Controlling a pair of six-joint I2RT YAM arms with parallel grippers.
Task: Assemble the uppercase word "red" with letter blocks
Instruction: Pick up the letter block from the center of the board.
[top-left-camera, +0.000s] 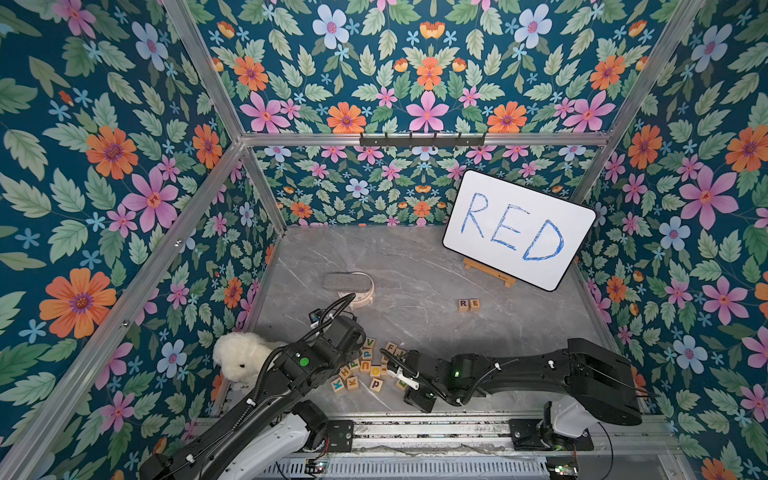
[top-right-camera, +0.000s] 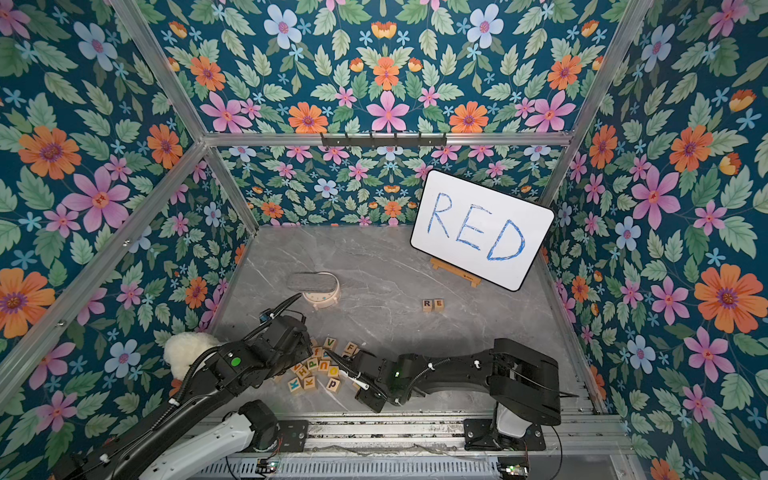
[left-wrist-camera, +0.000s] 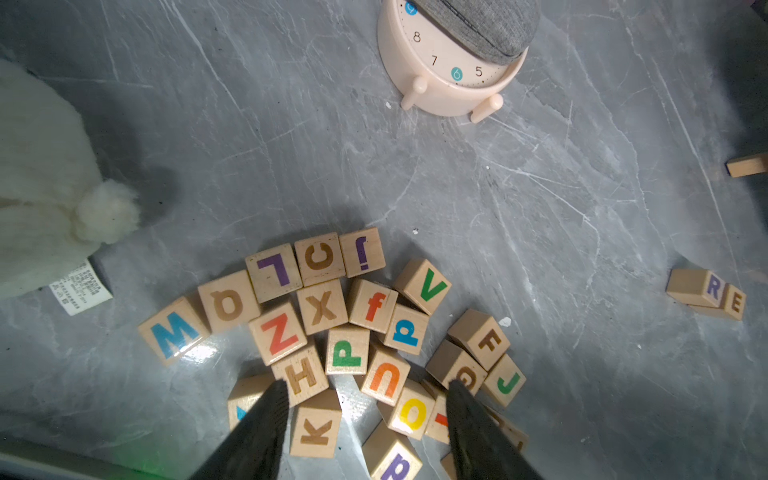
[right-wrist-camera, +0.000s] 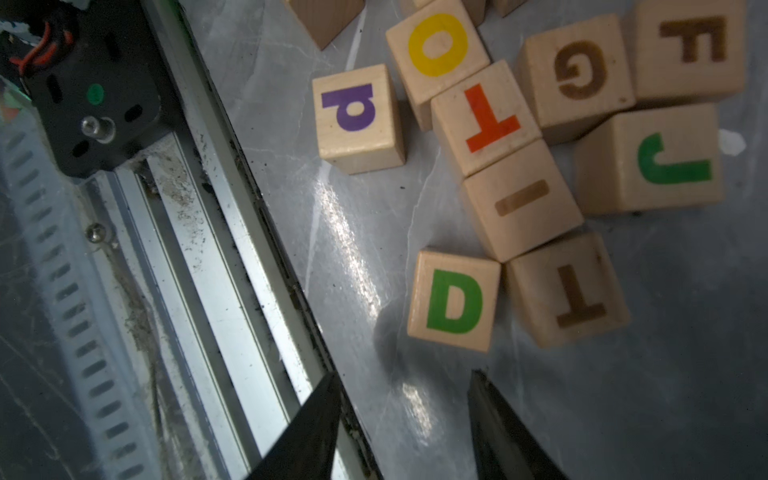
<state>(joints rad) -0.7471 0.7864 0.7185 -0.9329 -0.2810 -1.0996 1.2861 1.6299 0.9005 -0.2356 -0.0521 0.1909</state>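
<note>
Two letter blocks stand side by side on the grey table: the purple R (top-left-camera: 463, 304) (top-right-camera: 427, 304) (left-wrist-camera: 714, 287) and the brown E (top-left-camera: 475, 304) (top-right-camera: 438, 304) (left-wrist-camera: 735, 302). The green D block (right-wrist-camera: 455, 301) lies flat at the near edge of the loose pile (top-left-camera: 365, 368) (top-right-camera: 320, 365), touching a brown T block. My right gripper (right-wrist-camera: 404, 374) is open and empty, its fingertips just short of the D. My left gripper (left-wrist-camera: 369, 384) hangs open over the pile, above the K, U and O blocks, gripping none.
A whiteboard (top-left-camera: 519, 228) with blue "RED" leans on a small easel at the back right. A cream clock (top-left-camera: 359, 297) (left-wrist-camera: 449, 83) under a grey pad sits behind the pile. A white plush toy (top-left-camera: 239, 357) (left-wrist-camera: 41, 178) lies at the left. The metal rail (right-wrist-camera: 216, 257) borders the table's front.
</note>
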